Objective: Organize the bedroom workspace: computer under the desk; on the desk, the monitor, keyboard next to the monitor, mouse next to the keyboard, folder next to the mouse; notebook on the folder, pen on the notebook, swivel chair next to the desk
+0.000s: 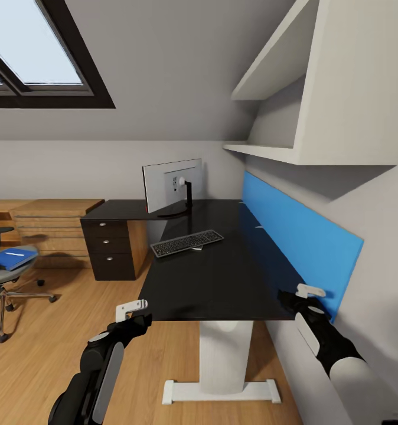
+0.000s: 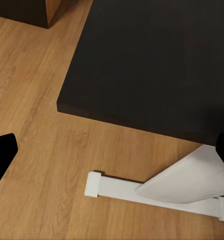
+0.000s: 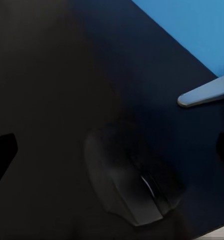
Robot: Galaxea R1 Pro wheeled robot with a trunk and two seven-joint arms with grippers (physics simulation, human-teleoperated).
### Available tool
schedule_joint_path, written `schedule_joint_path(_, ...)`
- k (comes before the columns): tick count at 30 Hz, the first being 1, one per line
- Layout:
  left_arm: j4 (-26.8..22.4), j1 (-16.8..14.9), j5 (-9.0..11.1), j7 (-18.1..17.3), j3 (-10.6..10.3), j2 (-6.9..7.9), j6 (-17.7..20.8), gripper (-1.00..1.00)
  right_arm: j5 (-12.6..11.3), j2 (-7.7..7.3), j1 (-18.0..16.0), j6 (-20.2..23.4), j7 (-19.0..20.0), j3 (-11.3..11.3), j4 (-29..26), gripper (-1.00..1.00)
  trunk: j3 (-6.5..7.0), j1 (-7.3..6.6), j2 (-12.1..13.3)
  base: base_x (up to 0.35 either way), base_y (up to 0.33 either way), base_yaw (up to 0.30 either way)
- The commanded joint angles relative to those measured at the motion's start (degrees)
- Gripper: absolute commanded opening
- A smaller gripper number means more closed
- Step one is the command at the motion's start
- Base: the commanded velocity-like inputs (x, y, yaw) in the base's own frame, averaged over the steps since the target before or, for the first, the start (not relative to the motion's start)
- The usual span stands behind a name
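A black L-shaped desk [image 1: 222, 277] with a bright blue back panel [image 1: 293, 236] stands under a sloped ceiling. Toward the desk's far edge stands a large thin monitor [image 1: 170, 185], its silver-grey back facing the robot. A slim grey keyboard with dark keys [image 1: 186, 242] lies on the desktop just in front of it. In the right wrist view, a small dark rounded mouse [image 3: 134, 182] rests on the desktop near the blue panel, beside a pale bracket of the panel.

Away from the desk, a grey swivel chair with black armrests [image 1: 4, 277] sits on the wooden floor, with a flat blue folder [image 1: 11, 258] on its seat.

The left gripper [image 1: 134, 311] hangs off the desk's near left corner, the right gripper [image 1: 302, 295] over the near right edge. Both are spread apart and hold nothing.

As a judgement, monitor and keyboard look placed. The mouse, the folder, the stacking and the chair remain. No tower computer or notebook can be made out. No writing is readable.
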Motion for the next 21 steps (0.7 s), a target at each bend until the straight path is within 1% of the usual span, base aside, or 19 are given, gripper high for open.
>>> schedule_joint_path(1,-0.07,-0.04,0.63,0.4,0.05,-0.02,0.23,1.0,-0.35,-0.03,-0.16,0.29,-0.2,0.13,0.16,1.0,-0.07,0.0,-0.04,0.0,0.0,0.0)
schedule_joint_path(9,-0.36,-0.04,0.68,0.18,0.01,-0.06,0.23,1.0,-0.34,-0.11,-0.7,0.28,0.13,0.11,1.31,1.0,-0.07,0.0,-0.04,0.0,0.0,0.0)
schedule_joint_path(12,-0.51,-0.04,0.69,0.01,-0.24,-0.06,0.23,1.0,-0.44,-0.61,-0.79,0.24,0.2,0.06,2.42,1.0,-0.07,0.0,-0.04,0.0,0.0,0.0)
schedule_joint_path(21,-0.59,-0.04,0.69,-0.18,-0.36,-0.06,0.11,1.0,-0.66,-1.11,-1.84,-0.04,0.86,0.04,5.0,1.0,-0.07,0.0,-0.04,0.0,0.0,0.0)
